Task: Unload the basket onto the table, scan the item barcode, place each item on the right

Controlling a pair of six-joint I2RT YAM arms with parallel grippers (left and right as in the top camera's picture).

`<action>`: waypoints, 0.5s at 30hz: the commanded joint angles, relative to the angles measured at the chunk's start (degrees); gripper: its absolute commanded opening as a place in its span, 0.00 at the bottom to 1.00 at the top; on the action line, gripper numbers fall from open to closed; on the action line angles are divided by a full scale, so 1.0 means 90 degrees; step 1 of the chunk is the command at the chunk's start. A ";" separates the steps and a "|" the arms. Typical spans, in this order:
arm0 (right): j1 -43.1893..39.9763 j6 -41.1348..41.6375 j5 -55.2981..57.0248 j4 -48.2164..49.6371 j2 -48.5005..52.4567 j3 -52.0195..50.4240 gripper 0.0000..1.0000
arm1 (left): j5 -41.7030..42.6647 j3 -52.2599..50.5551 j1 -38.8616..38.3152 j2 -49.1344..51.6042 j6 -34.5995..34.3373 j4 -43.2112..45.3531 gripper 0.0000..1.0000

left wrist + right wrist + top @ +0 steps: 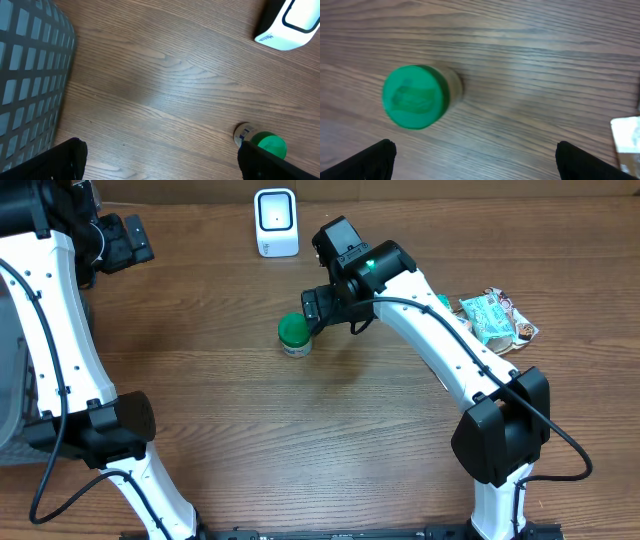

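Tabletop: jar just beside right tool

A green-capped jar stands on the wooden bench, its cap facing the camera and a sliver of pale label showing at its upper-left edge. Well up and to the right of the jar, at the frame's corner, lies a white scanner with a dark-outlined window, cut off by the edge. Far to the jar's left a grey mesh basket fills the side of the picture. The left end effector is spread wide with nothing between its dark fingers. One tip sits far left of the jar, the other just below it, overlapping its lower rim; contact cannot be told.
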 commanded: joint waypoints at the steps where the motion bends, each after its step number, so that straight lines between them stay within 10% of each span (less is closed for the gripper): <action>1: 0.0036 -0.0039 -0.0282 0.0078 -0.0231 0.0126 1.00 | -0.0085 0.0078 -0.0024 -0.0039 0.0124 -0.0015 0.99; 15: 0.0073 -0.0027 -0.0355 0.0284 -0.0231 0.0126 1.00 | -0.0085 0.0078 -0.0024 -0.0039 0.0124 -0.0012 1.00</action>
